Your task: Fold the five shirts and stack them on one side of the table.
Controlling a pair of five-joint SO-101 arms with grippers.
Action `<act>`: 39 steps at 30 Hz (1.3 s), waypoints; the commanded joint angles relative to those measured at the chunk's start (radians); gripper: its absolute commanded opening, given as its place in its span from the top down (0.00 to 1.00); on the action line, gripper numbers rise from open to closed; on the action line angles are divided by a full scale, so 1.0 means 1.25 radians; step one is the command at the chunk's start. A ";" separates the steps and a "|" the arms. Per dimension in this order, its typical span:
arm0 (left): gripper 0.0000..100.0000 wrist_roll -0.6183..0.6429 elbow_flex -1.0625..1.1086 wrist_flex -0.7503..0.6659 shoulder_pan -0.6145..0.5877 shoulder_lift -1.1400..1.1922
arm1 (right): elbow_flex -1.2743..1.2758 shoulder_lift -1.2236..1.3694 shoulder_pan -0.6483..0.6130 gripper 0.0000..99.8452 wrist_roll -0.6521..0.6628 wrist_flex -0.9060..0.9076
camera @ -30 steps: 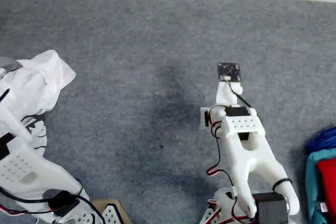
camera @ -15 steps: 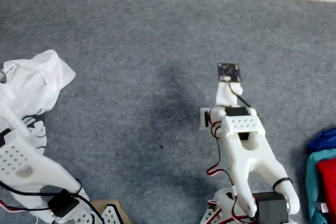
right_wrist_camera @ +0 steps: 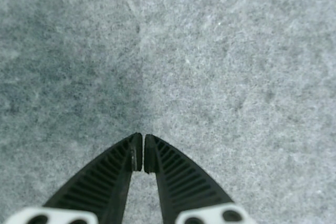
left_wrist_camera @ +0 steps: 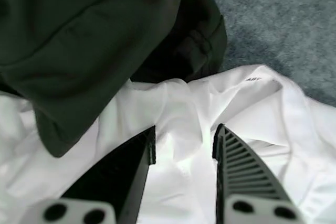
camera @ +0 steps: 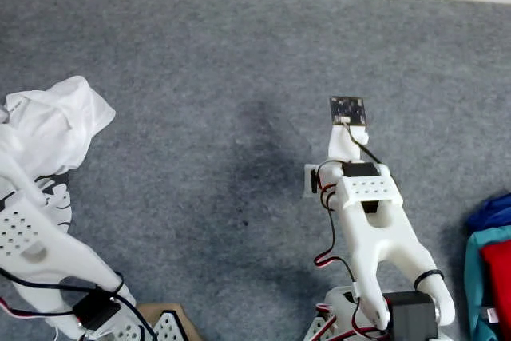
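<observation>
Left wrist view: left pincer (left_wrist_camera: 185, 129) parted over white shirt (left_wrist_camera: 262, 108), fold between jaws.

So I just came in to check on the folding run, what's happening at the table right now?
The left gripper is open over a crumpled white cloth shirt, with a ridge of that cloth between its fingers. A dark shirt lies partly over the white one. The right gripper is shut and holds nothing, above the bare grey felt-like table. At the table's edge beside the right arm, a blue shirt, a teal shirt and a red shirt lie bunched together.
</observation>
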 commanded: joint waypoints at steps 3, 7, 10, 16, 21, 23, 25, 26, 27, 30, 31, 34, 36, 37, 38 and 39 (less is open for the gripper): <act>0.81 -0.002 -0.025 -0.011 0.010 0.033 | -0.002 0.001 -0.006 0.97 -0.004 -0.013; 0.90 -0.002 -0.025 -0.011 0.035 0.062 | -0.002 0.001 -0.006 0.97 -0.004 -0.013; 0.96 -0.002 -0.025 -0.007 0.061 0.066 | -0.002 0.001 -0.004 0.97 -0.004 -0.014; 0.97 -0.002 -0.026 0.026 0.150 0.041 | -0.002 0.001 -0.004 0.97 -0.004 -0.015; 0.97 -0.002 -0.025 0.118 0.256 -0.050 | 0.012 0.001 -0.003 0.97 -0.005 -0.047; 0.97 -0.001 -0.025 0.156 0.307 -0.094 | 0.021 0.001 -0.003 0.97 -0.005 -0.060; 0.97 -0.001 -0.025 0.194 0.369 -0.134 | 0.021 0.001 -0.003 0.97 -0.005 -0.060; 0.97 -0.001 -0.025 0.211 0.402 -0.154 | 0.021 -0.001 -0.003 0.97 -0.005 -0.060; 0.97 -0.001 -0.025 0.227 0.435 -0.171 | 0.021 -0.003 -0.003 0.97 -0.005 -0.060; 0.97 -0.001 -0.025 0.265 0.546 -0.215 | 0.021 -0.006 -0.003 0.97 -0.005 -0.060; 0.97 -0.001 -0.025 0.273 0.582 -0.228 | 0.021 -0.006 -0.003 0.97 -0.005 -0.060; 0.97 -0.001 -0.023 0.281 0.693 -0.255 | 0.021 -0.006 -0.003 0.97 -0.005 -0.060; 0.97 -0.001 -0.023 0.281 0.763 -0.266 | 0.021 -0.006 -0.003 0.97 -0.005 -0.060; 0.97 -0.001 -0.023 0.281 0.798 -0.269 | 0.021 -0.006 -0.003 0.97 -0.005 -0.060; 0.97 -0.001 -0.024 0.281 0.835 -0.272 | 0.021 -0.006 -0.002 0.97 -0.005 -0.060; 0.97 -0.001 -0.024 0.280 0.867 -0.274 | 0.020 -0.006 -0.002 0.97 -0.005 -0.060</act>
